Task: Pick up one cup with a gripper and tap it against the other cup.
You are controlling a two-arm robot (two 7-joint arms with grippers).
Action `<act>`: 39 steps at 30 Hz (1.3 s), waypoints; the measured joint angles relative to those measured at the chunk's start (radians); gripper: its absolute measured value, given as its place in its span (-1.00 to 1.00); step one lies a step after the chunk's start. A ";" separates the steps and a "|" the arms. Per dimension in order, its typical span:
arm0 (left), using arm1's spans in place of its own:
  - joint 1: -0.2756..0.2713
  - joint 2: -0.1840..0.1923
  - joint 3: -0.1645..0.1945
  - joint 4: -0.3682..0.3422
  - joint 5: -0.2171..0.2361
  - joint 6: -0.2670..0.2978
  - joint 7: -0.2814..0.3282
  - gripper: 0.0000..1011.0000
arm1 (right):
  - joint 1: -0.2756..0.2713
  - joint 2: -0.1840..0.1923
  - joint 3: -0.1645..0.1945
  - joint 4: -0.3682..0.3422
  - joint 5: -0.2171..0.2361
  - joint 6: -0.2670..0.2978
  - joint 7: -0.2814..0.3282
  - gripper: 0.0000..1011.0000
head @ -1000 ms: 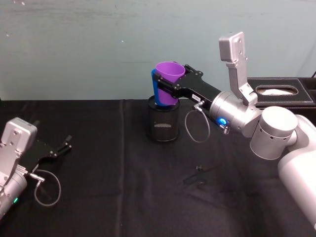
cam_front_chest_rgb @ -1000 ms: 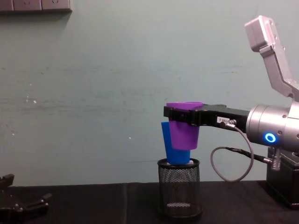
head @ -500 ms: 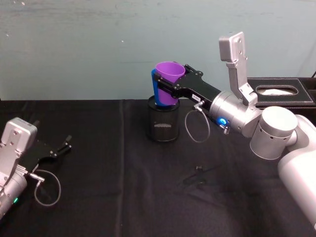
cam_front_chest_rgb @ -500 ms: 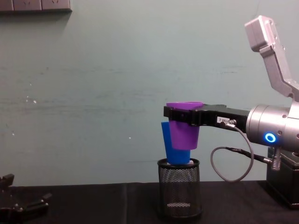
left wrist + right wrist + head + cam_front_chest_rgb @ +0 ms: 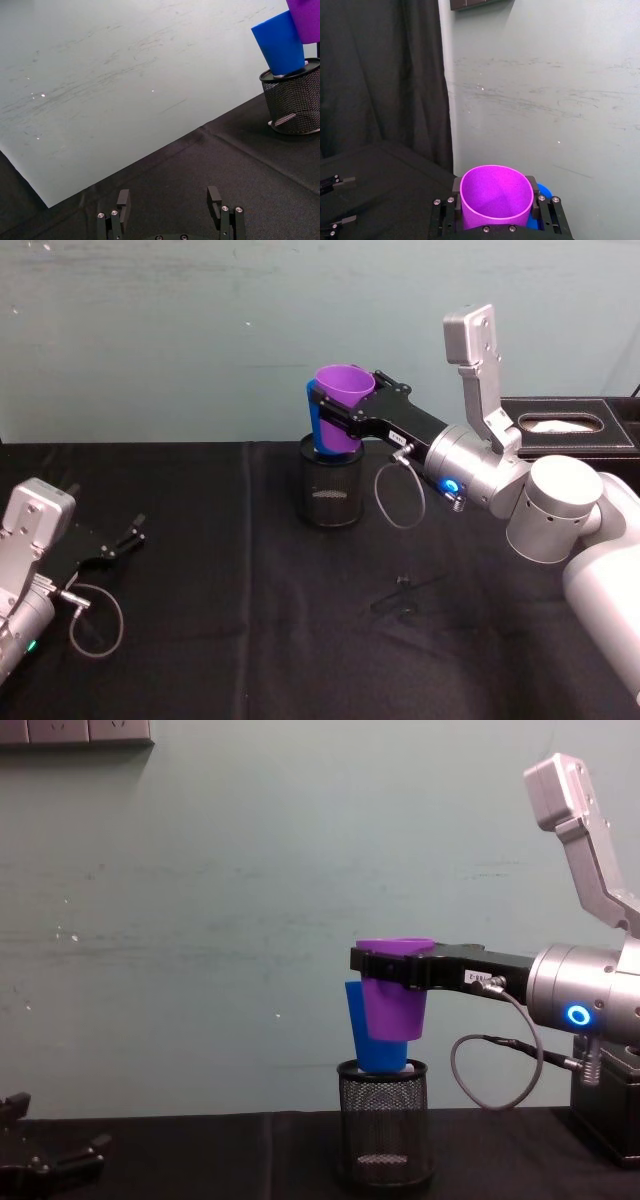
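The right gripper [image 5: 392, 963] is clamped on the purple cup [image 5: 495, 196], holding it upright over the mesh pen holder [image 5: 330, 496]; the blue cup [image 5: 279, 44] stands on top of that holder, just beside the purple one; the left gripper [image 5: 130, 535] sits parked, jaws apart, at the worktop's [image 5: 220, 620] left.

Two tumblers, purple cup [image 5: 395, 1005], blue cup [image 5: 280, 45], both at one mesh holder [image 5: 330, 495], two grippers, left gripper [image 5: 169, 200], right gripper [image 5: 347, 405], one black box [image 5: 570, 430] right of holder.
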 joint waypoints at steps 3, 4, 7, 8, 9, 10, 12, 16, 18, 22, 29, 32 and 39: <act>0.000 0.000 0.000 0.000 0.000 0.000 0.000 0.98 | 0.000 0.000 0.000 0.000 0.000 0.000 0.000 0.47; 0.000 0.000 0.000 0.000 0.000 0.000 0.000 0.98 | 0.000 0.000 0.000 0.000 0.000 0.000 0.000 0.47; 0.000 0.000 0.000 0.000 0.000 0.000 0.000 0.98 | 0.000 0.000 0.000 0.000 0.000 0.000 0.000 0.47; 0.000 0.000 0.000 0.000 0.000 0.000 0.000 0.98 | 0.000 0.000 0.000 0.000 0.000 0.000 0.000 0.47; 0.000 0.000 0.000 0.000 0.000 0.000 0.000 0.98 | 0.000 0.000 0.000 0.000 0.000 0.000 0.000 0.47; 0.000 0.000 0.000 0.000 0.000 0.000 0.000 0.98 | 0.000 0.000 0.000 0.000 0.000 0.000 0.000 0.47; 0.000 0.000 0.000 0.000 0.000 0.000 0.000 0.98 | 0.000 0.000 0.000 0.000 0.000 0.000 0.000 0.47; 0.000 0.000 0.000 0.000 0.000 0.000 0.000 0.98 | 0.000 0.000 0.000 0.000 0.000 0.000 0.000 0.47; 0.000 0.000 0.000 0.000 0.000 0.000 0.000 0.98 | 0.000 0.000 0.000 0.000 0.000 0.000 0.000 0.46; 0.000 0.000 0.000 0.000 0.000 0.000 0.000 0.98 | 0.000 0.000 0.000 0.000 0.000 0.000 0.000 0.47; 0.000 0.000 0.000 0.000 0.000 0.000 0.000 0.98 | 0.000 0.000 -0.001 -0.001 0.001 -0.001 0.002 0.47; 0.000 0.000 0.000 0.000 0.000 0.000 0.000 0.98 | -0.003 0.005 -0.008 -0.011 0.001 -0.001 0.013 0.47; 0.000 0.000 0.000 0.000 0.000 0.000 0.000 0.98 | -0.059 0.028 -0.018 -0.097 0.001 -0.006 0.014 0.47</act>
